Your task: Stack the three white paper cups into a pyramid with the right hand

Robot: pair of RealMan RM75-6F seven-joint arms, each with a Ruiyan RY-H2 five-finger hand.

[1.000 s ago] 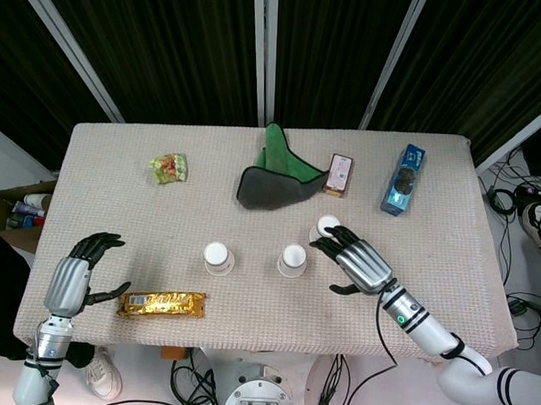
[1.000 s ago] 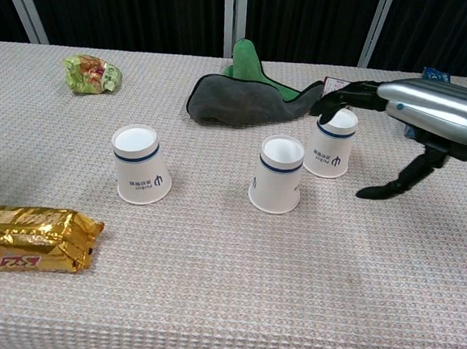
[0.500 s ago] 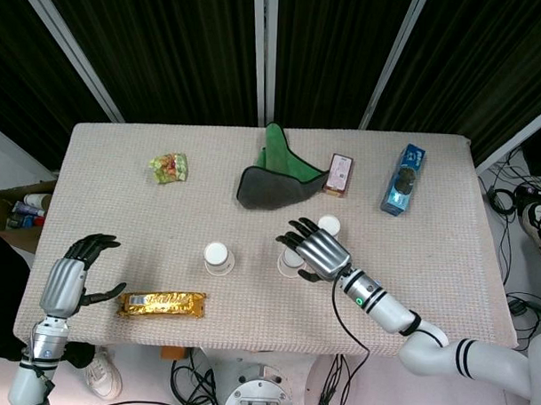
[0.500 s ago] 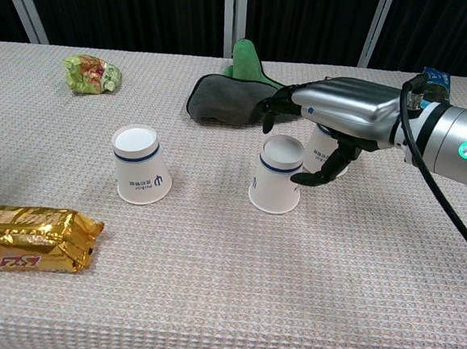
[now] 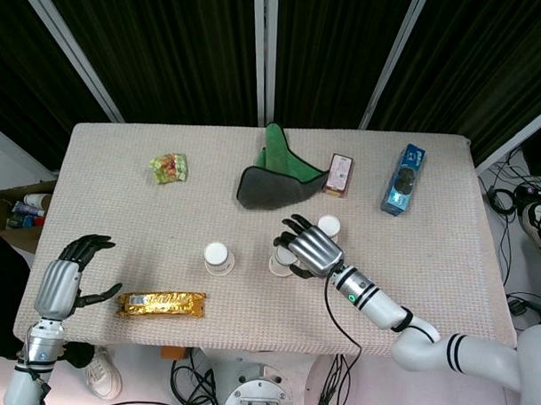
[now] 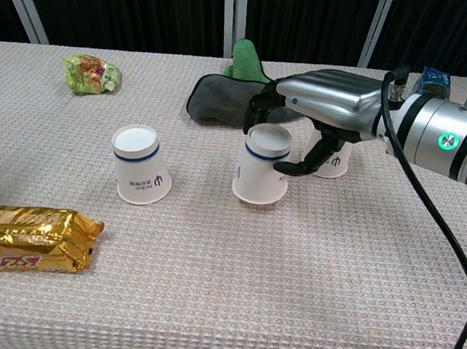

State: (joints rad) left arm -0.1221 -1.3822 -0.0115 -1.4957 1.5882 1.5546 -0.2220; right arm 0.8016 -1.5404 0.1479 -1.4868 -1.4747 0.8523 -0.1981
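Observation:
Three white paper cups stand upside down on the table. The left cup (image 5: 217, 257) (image 6: 141, 166) stands alone. My right hand (image 5: 306, 248) (image 6: 328, 105) grips the middle cup (image 5: 276, 258) (image 6: 260, 170), fingers curled behind its top and thumb against its right side; the cup leans slightly. The third cup (image 5: 328, 226) (image 6: 333, 160) stands just behind and right of that hand, partly hidden in the chest view. My left hand (image 5: 63, 284) hovers open at the table's front left corner, seen only in the head view.
A golden snack bar (image 5: 160, 303) (image 6: 26, 239) lies at the front left beside my left hand. Along the back are a green snack bag (image 5: 169, 168) (image 6: 92, 74), a grey-green cloth (image 5: 276, 180) (image 6: 231, 97), a brown box (image 5: 340, 174) and a blue packet (image 5: 403, 179).
My right hand swung left from the third cup, closed around the middle cup and shifted it a little left toward the left cup. The left hand barely moved.

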